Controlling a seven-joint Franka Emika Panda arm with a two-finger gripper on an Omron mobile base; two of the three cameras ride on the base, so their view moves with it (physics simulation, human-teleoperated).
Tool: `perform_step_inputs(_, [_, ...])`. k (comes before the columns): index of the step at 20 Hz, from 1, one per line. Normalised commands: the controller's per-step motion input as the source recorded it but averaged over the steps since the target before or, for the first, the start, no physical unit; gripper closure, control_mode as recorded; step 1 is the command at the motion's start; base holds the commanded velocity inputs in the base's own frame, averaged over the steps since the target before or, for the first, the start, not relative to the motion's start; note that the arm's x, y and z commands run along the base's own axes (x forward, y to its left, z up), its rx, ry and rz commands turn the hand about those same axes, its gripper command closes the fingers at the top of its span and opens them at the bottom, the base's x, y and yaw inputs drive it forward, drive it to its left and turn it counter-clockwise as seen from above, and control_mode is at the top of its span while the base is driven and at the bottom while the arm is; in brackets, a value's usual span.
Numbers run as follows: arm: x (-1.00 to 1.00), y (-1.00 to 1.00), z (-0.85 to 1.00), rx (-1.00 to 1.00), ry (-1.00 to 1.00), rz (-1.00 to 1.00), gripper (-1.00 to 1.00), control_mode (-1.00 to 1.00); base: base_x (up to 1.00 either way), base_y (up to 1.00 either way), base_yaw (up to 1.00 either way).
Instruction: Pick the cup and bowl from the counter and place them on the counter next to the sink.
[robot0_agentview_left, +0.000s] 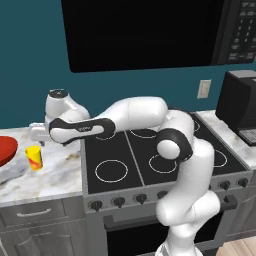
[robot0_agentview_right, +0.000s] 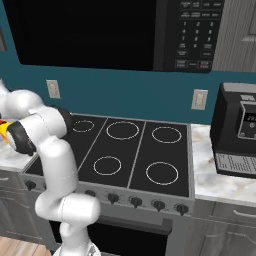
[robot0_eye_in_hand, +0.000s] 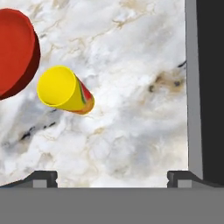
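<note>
the fingers (robot0_eye_in_hand: 112, 178) are standing wide apart above the bench (robot0_eye_in_hand: 131, 109), holding nothing; the cup (robot0_eye_in_hand: 64, 90) is sitting beyond the left fingertip, just right of the bowl (robot0_eye_in_hand: 15, 52).

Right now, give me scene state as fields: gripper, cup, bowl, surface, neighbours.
gripper: open, above the counter, holding nothing
cup: yellow cup upright on the counter, not touched
bowl: red bowl beside the cup, apart from it, partly cut off by the frame edge
surface: marble counter
neighbours: black stovetop borders the counter on the side away from the bowl
task progress: neither item picked yet
</note>
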Motion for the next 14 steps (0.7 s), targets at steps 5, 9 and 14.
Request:
perform_step_inputs(5, [0.09,0.02,0.00,0.00,0.00,-0.15,-1.00,-1.00,0.00,0.00,0.00])
perform_step_inputs(9, [0.17,0.00,0.00,0.00,0.02,-0.14,-1.00,-1.00,0.00,0.00,0.00])
perform_step_inputs(14, [0.35,0.03,-0.10,0.00,0.07,-0.07,-1.00,-1.00,0.00,0.00,0.00])
